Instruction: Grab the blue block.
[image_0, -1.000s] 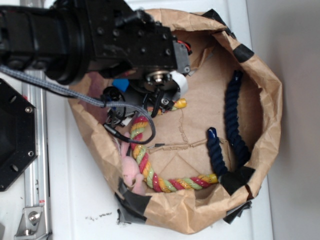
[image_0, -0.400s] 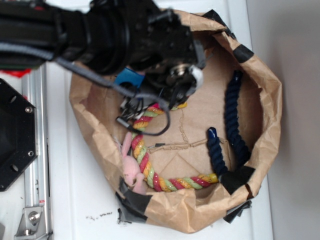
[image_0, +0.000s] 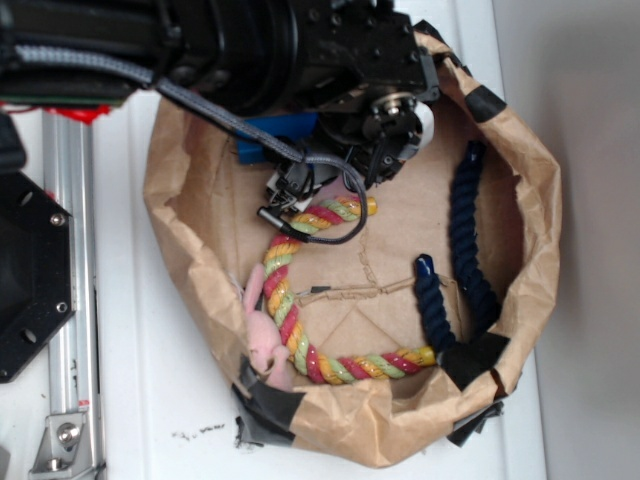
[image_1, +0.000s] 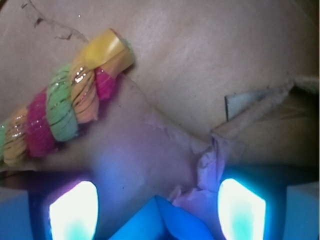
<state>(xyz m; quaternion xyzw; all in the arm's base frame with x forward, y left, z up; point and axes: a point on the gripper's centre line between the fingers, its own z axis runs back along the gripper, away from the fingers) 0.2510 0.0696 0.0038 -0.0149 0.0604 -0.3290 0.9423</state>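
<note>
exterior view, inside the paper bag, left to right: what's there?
pink plush toy → blue block → multicolor rope → navy rope.

The black arm (image_0: 200, 50) reaches in from nine o'clock. Its gripper (image_1: 157, 207) points down, fingers (image_1: 72, 210) spread apart.

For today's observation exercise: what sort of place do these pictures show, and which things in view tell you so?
Probably a robot lab bench rather than a home. A black arm reaches into a taped paper bag used as a bin, holding test props: blue block, striped rope, navy rope. A metal rail runs beside it.
</note>
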